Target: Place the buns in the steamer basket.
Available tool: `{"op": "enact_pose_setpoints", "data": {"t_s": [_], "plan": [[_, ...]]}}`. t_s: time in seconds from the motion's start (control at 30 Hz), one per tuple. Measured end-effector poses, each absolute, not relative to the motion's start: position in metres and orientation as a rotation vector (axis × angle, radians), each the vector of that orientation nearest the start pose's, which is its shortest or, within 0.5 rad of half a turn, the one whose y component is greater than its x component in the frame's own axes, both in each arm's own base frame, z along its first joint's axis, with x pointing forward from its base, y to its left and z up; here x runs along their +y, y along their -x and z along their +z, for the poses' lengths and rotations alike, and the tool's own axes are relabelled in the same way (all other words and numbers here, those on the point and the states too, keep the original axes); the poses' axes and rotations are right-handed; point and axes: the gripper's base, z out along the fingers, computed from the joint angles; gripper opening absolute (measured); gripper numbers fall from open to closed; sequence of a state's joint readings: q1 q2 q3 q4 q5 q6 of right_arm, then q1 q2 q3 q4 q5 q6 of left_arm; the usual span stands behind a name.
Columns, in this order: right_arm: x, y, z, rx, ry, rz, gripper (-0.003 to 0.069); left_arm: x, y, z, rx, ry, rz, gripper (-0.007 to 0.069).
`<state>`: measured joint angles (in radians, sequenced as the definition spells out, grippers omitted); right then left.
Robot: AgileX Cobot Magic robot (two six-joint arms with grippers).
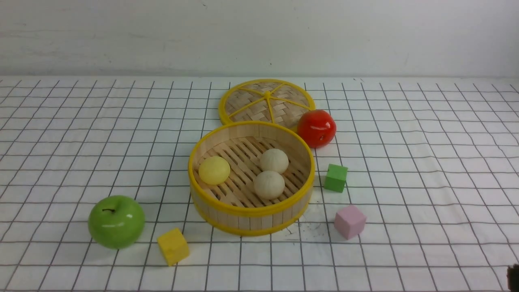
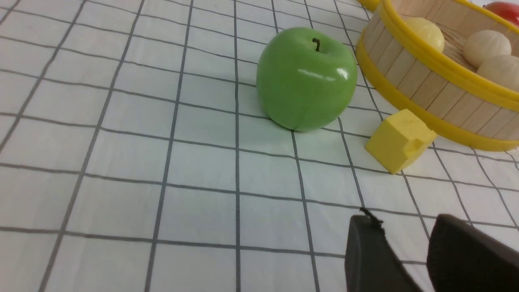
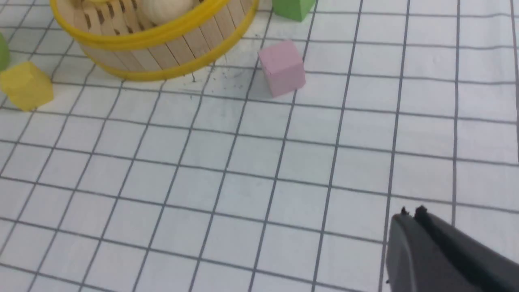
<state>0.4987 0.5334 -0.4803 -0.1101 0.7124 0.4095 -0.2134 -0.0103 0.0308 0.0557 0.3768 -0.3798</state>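
Front view takes in the whole worktop (image 1: 425, 170) but almost nothing of the arms; only a dark scrap shows at its lower right corner. It best shows the flat woven lid (image 1: 267, 101) lying behind the steamer basket (image 1: 251, 209) and the red apple (image 1: 316, 128) beside that lid.

Left wrist view alone shows the left hand (image 2: 405, 247): its two dark fingers stand apart with bare worktop between them, holding nothing. Ahead of it sits the green apple (image 2: 306, 79), with the yellow cube (image 2: 399, 140) just beside the basket wall, nearer the fingers.

Right wrist view alone shows the right hand (image 3: 411, 213): its fingertips are pressed together, empty, above the gridded cloth. The pink cube (image 3: 282, 68) lies well ahead of it, near the basket, and the green cube (image 3: 292, 8) beyond.

All three buns rest on the basket's slatted floor: the pale yellow bun (image 1: 214, 170) apart from the two cream buns (image 1: 269, 184), which touch each other.
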Motion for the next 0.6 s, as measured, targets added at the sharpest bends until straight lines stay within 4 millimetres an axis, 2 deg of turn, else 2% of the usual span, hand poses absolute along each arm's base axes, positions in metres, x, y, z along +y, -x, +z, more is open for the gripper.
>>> {"op": "enact_pose_setpoints", "data": {"t_s": [0.23,0.5,0.6], "plan": [[0.032,-0.073,0.256,2.302,0.153,0.343,-0.0016,-0.009,-0.052,0.170,1.891,0.123,-0.351,0.0226],[0.030,-0.069,0.257,2.273,0.147,0.356,-0.0010,-0.009,-0.052,0.170,1.891,0.123,-0.351,0.0236],[0.022,-0.063,0.262,2.208,0.069,0.351,-0.0010,-0.009,-0.052,0.170,1.891,0.123,-0.351,0.0237]]}}
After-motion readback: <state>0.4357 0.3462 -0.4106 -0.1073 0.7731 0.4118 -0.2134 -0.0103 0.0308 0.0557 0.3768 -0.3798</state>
